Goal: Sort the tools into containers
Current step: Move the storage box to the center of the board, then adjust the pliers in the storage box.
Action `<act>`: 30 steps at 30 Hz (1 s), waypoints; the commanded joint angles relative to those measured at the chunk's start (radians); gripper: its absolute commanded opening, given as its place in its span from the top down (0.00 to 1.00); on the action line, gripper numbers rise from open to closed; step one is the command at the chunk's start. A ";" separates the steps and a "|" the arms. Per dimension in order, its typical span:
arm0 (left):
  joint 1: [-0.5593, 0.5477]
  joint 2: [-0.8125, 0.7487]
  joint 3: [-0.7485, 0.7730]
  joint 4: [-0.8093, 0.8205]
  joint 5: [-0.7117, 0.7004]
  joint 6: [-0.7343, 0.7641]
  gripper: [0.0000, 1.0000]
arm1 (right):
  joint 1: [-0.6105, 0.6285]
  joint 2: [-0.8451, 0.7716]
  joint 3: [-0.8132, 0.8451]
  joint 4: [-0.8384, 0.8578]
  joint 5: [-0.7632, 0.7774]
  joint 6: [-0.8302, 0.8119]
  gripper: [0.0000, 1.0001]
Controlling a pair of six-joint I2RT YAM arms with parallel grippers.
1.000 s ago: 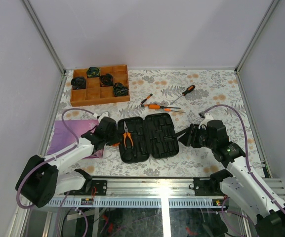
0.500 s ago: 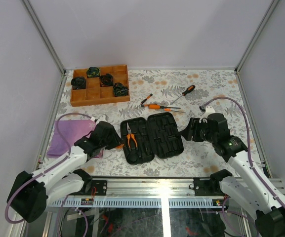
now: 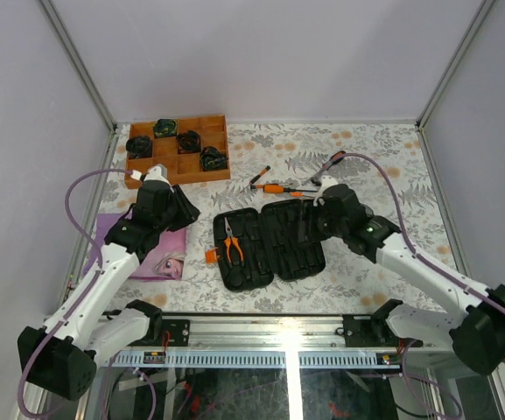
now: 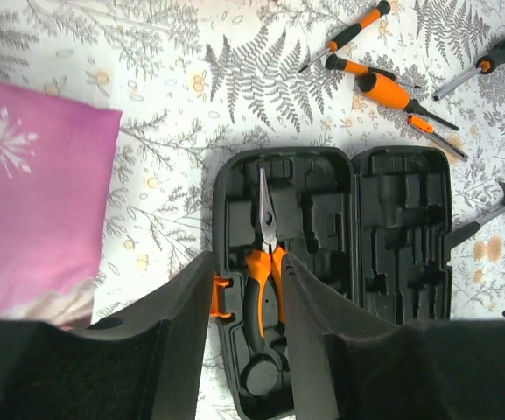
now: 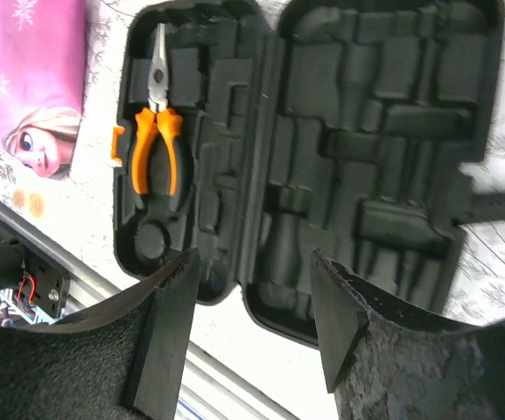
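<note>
The black tool case [image 3: 270, 241] lies open in the middle of the table, its orange latch [image 3: 210, 255] on the left. The orange-handled pliers [image 4: 265, 254] lie in a slot of its left half. Several screwdrivers [image 3: 278, 187] lie loose on the table behind the case, and one with a black handle [image 4: 493, 59] lies apart to the right. The steel hammer [image 4: 490, 213] rests just right of the case. My left gripper [image 4: 246, 258] hangs open and empty, left of and above the case [image 4: 331, 262]. My right gripper [image 5: 254, 258] is open and empty over the case's [image 5: 366, 175] right half.
A brown wooden compartment tray [image 3: 178, 162] holding several dark round objects stands at the back left. A purple printed cloth [image 3: 138, 245] lies left of the case. Grey walls close in the table on three sides, and a metal rail [image 3: 278, 328] runs along the near edge.
My left arm has drawn back from the case's left edge toward the far left, and its jaws have opened wider. The right arm has swung left over the case's right half.
</note>
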 commanded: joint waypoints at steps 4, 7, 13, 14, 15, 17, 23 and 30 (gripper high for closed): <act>0.047 0.063 0.100 -0.102 -0.026 0.208 0.66 | 0.210 0.276 0.227 0.075 0.122 0.008 0.41; 0.057 0.028 0.083 -0.102 -0.052 0.209 0.65 | 0.289 0.406 0.317 0.071 0.160 -0.007 0.42; 0.060 0.010 0.080 -0.110 -0.103 0.206 0.65 | 0.373 0.605 0.483 0.026 0.232 -0.030 0.45; 0.060 0.006 0.079 -0.110 -0.105 0.205 0.65 | 0.381 0.635 0.508 0.013 0.248 -0.034 0.47; 0.060 0.001 0.079 -0.109 -0.107 0.201 0.65 | 0.387 0.664 0.534 -0.001 0.261 -0.037 0.48; 0.059 -0.007 0.075 -0.112 -0.115 0.198 0.65 | 0.401 0.713 0.581 -0.037 0.294 -0.043 0.51; 0.058 -0.009 0.071 -0.113 -0.116 0.192 0.67 | 0.411 0.788 0.639 -0.056 0.318 -0.049 0.57; 0.060 -0.014 0.068 -0.110 -0.107 0.190 0.68 | 0.411 0.839 0.675 -0.034 0.228 -0.079 0.60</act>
